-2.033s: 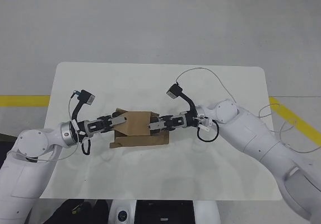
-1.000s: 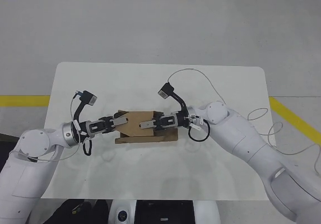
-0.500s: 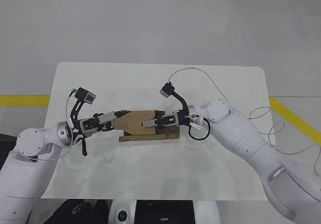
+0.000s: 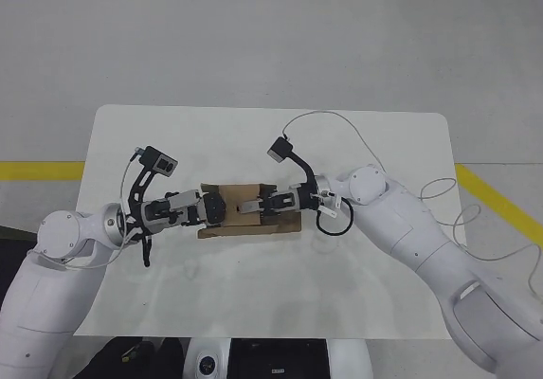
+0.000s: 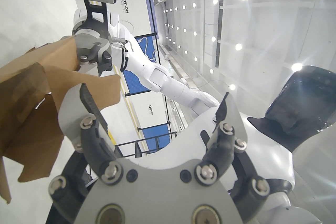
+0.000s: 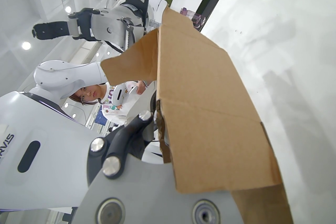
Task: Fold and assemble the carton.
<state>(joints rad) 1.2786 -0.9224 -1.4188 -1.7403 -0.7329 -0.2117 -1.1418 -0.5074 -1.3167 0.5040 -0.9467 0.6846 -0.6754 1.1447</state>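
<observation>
Carton (image 4: 273,225) sits mid-worktop (image 4: 271,142), a touch toward 9 o'clock. It looks only half popped open, with slanted walls and loose flaps. Right claw (image 4: 250,205) comes in from 3 o'clock, pinching a wall. Left claw (image 5: 155,92) is at the 9 o'clock end, spread, holding nothing. I'd say squaring up and tucking flaps are still to do.

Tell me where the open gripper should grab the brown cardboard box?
Best guess: the loose flap at the carton's left end, approached from the left. The flap sticks out as a thin sheet right beside the left gripper, whose jaws stand wide open and could slip over its edge. The right gripper holds the other end, so the carton probably won't slide away.
</observation>
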